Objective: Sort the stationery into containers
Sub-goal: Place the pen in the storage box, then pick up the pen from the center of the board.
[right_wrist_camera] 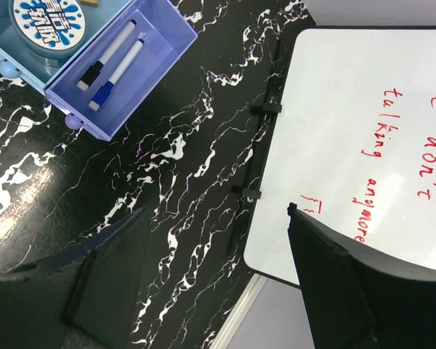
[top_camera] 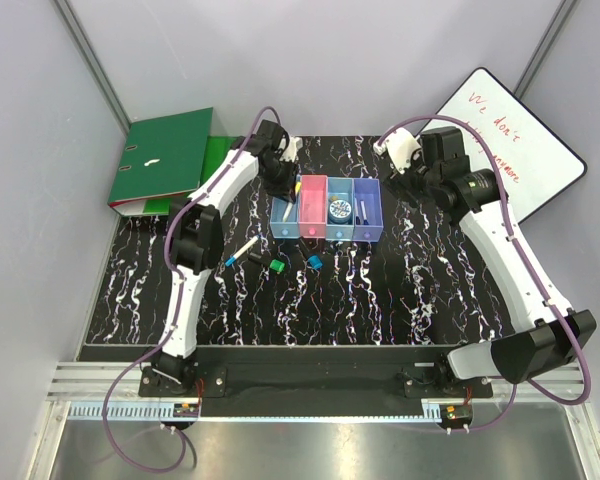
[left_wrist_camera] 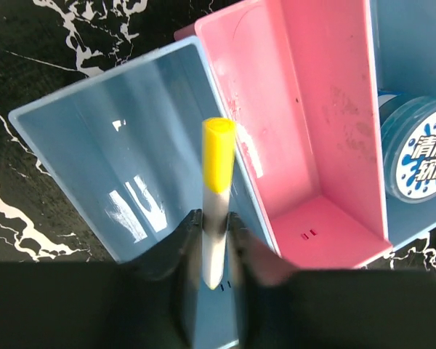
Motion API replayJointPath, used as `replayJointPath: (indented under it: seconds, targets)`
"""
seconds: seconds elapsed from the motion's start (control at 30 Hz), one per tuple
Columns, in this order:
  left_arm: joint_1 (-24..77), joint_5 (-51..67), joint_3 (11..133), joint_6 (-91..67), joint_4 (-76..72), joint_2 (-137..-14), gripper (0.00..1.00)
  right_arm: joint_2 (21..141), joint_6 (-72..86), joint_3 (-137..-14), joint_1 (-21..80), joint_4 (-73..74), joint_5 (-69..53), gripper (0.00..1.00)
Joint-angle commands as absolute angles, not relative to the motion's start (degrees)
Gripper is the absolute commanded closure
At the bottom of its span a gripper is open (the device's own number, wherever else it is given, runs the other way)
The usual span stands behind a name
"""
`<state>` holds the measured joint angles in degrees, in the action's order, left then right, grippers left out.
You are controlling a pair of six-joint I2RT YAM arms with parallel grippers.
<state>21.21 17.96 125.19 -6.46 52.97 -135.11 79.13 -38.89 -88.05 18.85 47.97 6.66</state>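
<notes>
My left gripper (left_wrist_camera: 214, 243) is shut on a white marker with a yellow cap (left_wrist_camera: 218, 156), white end pointing down into the light blue bin (left_wrist_camera: 94, 160). In the top view this gripper (top_camera: 280, 178) is over the row's left end. The pink bin (left_wrist_camera: 312, 109) looks empty. The blue bin (top_camera: 340, 228) holds the round blue tub (top_camera: 339, 209). The purple bin (right_wrist_camera: 156, 58) holds two markers (right_wrist_camera: 116, 62). A blue-capped marker (top_camera: 243, 250) and black (top_camera: 256, 260), green (top_camera: 277, 265) and blue (top_camera: 314, 262) pieces lie loose in front. My right gripper (right_wrist_camera: 218, 247) is open and empty, right of the bins.
The whiteboard with red writing (right_wrist_camera: 378, 131) lies at the back right, under my right gripper's right finger. Green ring binders (top_camera: 165, 160) lie at the back left. The black marbled table (top_camera: 310, 310) stretches in front of the loose pieces.
</notes>
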Motion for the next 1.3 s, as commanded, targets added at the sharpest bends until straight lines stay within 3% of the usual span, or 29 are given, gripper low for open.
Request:
replayJointPath:
  seconds: [0.0,0.33,0.63,0.83,0.97,1.27]
  targets:
    - [21.2,19.4,127.4,-6.4,51.2,-134.6,0.68,78.5,-38.2,-88.4,19.2,45.7,7.6,0.16]
    - [20.8,20.4,128.7,-4.9,50.9,-132.4,0.66,77.3,-38.2,-87.7,19.2,45.5,7.6,0.16]
    - [20.9,20.2,125.0,5.9,50.4,-118.1,0.66,76.9,-38.7,-87.8,19.2,45.6,7.2,0.16]
    - [20.8,8.3,107.1,20.4,50.4,-105.4,0.64,77.5,-38.9,-89.7,19.1,45.6,6.6,0.16]
    - [20.1,4.0,92.2,25.0,50.4,-99.6,0.69,77.3,-39.2,-90.1,19.2,45.6,6.4,0.16]
    - [15.7,3.3,77.4,23.4,45.6,-99.3,0.74,76.4,-39.2,-90.1,19.2,45.6,6.4,0.16]
